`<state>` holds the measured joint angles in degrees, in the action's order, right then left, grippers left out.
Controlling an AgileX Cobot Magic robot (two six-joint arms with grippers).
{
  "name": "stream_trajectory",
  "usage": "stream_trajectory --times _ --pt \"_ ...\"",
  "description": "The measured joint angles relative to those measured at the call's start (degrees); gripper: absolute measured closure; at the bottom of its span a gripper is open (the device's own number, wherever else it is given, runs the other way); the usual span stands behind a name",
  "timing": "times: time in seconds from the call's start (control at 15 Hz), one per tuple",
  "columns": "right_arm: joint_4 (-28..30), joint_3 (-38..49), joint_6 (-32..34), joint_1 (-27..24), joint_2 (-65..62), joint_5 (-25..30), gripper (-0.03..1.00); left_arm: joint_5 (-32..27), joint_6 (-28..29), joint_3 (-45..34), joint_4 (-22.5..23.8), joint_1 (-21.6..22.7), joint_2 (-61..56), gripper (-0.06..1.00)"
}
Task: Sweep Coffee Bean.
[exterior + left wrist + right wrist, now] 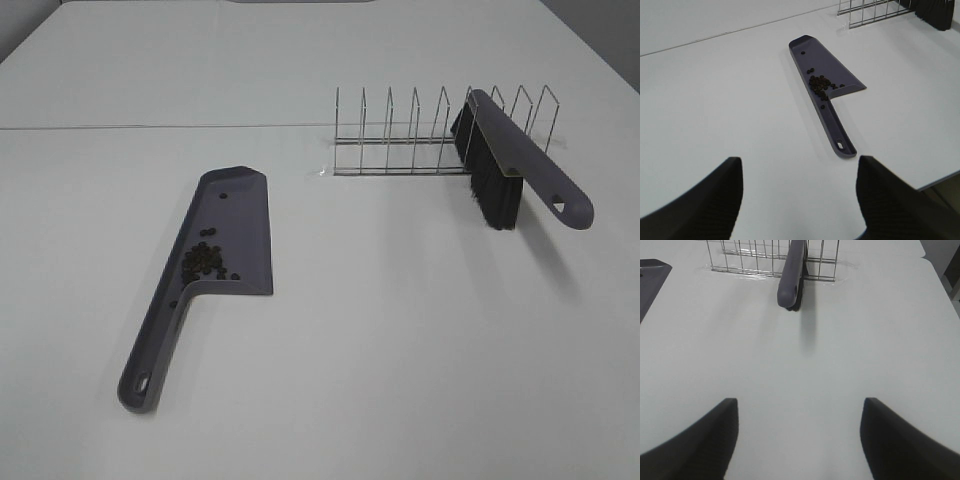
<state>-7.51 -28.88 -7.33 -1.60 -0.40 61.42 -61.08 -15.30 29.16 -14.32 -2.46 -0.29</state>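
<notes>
The left pincer is wide and holds nothing. Its two dark fingers hang over the bare tabletop, well apart from everything. The right pincer is wide too and also holds nothing. It points at the brush, which is some way ahead of it.

The beans are in the dustpan. Most sit in a dark heap near the back wall, close to where the handle starts. One bean lies alone near the pan's far end. I see no beans out on the tabletop, so the sweeping looks done, or close to done.

The brush rests in the wire rack, with its black hairs hanging down and its grey handle sticking out toward the right side.

What could go wrong? If the left pincer bumps the dustpan or grabs the handle too fast, the pan can tip and the beans will roll out. They are small and round, so they would scatter far. The front lip is low, so a small tilt that way would be enough. If the right pincer knocks the brush handle, the brush may fall out of the rack, or drag the light rack along with it.
</notes>
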Motion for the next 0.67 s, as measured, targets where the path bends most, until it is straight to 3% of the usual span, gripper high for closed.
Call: stream_trajectory --times 0.67 --pt "0.0 0.0 0.0 0.0 0.0 0.0 0.31 0.0 0.0 0.0 0.0 0.0 0.0 0.31"
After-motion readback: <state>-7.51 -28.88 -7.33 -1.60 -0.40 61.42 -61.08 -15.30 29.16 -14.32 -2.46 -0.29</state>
